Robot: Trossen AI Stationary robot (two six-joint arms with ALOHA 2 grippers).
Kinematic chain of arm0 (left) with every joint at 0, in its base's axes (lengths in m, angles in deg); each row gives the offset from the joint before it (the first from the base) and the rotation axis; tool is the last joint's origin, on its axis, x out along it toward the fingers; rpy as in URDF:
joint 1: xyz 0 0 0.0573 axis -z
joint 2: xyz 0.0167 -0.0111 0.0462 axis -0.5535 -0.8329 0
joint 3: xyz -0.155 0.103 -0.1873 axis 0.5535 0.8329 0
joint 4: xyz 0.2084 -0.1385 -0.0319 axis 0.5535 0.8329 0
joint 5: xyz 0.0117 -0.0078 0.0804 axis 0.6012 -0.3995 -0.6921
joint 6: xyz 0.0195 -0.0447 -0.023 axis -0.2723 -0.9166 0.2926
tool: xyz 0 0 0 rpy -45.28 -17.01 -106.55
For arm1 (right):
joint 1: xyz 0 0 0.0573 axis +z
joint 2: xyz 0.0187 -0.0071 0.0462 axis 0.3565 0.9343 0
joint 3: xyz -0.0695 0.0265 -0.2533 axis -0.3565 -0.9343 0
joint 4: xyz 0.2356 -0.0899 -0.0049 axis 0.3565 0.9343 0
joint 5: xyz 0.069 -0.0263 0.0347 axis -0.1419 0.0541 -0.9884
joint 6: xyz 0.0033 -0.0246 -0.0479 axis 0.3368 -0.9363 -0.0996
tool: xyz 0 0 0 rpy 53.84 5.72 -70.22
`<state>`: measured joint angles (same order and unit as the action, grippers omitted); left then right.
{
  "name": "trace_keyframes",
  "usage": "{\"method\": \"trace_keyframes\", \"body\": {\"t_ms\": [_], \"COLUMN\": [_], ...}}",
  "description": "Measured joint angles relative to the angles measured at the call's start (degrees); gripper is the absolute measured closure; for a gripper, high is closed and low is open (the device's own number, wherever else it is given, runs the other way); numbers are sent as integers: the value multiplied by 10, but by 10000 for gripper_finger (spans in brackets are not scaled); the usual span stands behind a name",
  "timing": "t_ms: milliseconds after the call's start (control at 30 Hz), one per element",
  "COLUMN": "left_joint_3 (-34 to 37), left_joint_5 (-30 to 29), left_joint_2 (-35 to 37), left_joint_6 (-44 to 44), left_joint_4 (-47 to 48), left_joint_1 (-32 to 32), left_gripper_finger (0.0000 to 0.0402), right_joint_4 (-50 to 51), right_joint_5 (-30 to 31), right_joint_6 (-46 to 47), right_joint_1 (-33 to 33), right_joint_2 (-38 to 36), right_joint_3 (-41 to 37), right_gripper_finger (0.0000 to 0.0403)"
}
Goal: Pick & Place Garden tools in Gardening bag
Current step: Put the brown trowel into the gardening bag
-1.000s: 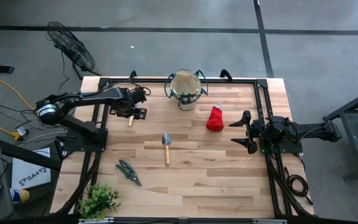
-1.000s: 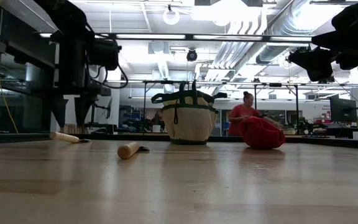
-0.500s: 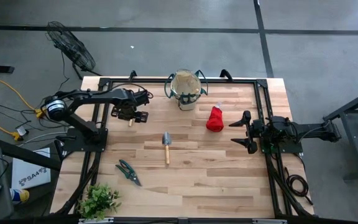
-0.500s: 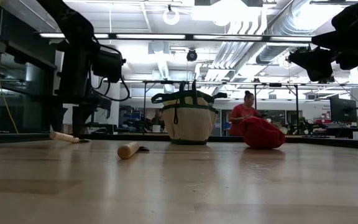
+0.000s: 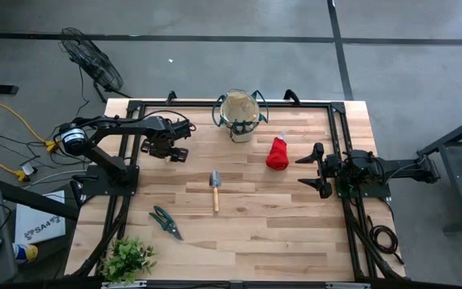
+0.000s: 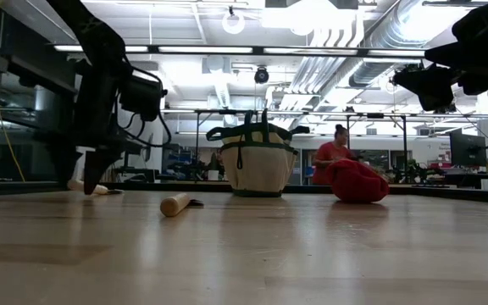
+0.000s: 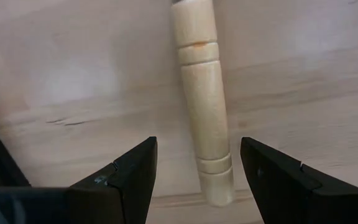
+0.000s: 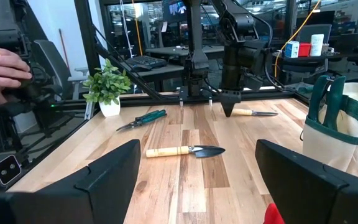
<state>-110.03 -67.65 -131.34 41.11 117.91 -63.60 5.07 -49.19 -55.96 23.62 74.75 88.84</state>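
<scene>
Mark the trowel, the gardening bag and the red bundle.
trowel (image 5: 214, 189) high view, where handle meets blade
gardening bag (image 6: 257, 166) low view, beige front wall
red bundle (image 5: 277, 154) high view, middle of the cloth

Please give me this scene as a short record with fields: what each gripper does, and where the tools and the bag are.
left gripper: open, fingers on either side of the hand fork handle
right gripper: open, waiting at right table edge
trowel: table centre
pruning shears: near the plant
red bundle: right of bag
gardening bag: upright, far edge
</scene>
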Motion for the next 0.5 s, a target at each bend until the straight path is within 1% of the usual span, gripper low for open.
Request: {"method": "trace_keyframes", "body": {"t_ms": [233, 500], "left_joint_3": [0, 0], "left_joint_5": [-6, -27], "left_joint_2": [0, 0], "left_joint_6": [25, 46], "left_joint_4": [-14, -26], "left_joint_1": [-8, -8], "left_gripper_finger": [178, 178], "right_joint_4": [0, 0], "right_joint_5": [0, 0], "right_joint_6": [0, 0], "right_joint_1": [0, 0], "right_joint_2": [0, 0], "right_joint_3": [0, 0], "right_gripper_finger": [92, 92]}}
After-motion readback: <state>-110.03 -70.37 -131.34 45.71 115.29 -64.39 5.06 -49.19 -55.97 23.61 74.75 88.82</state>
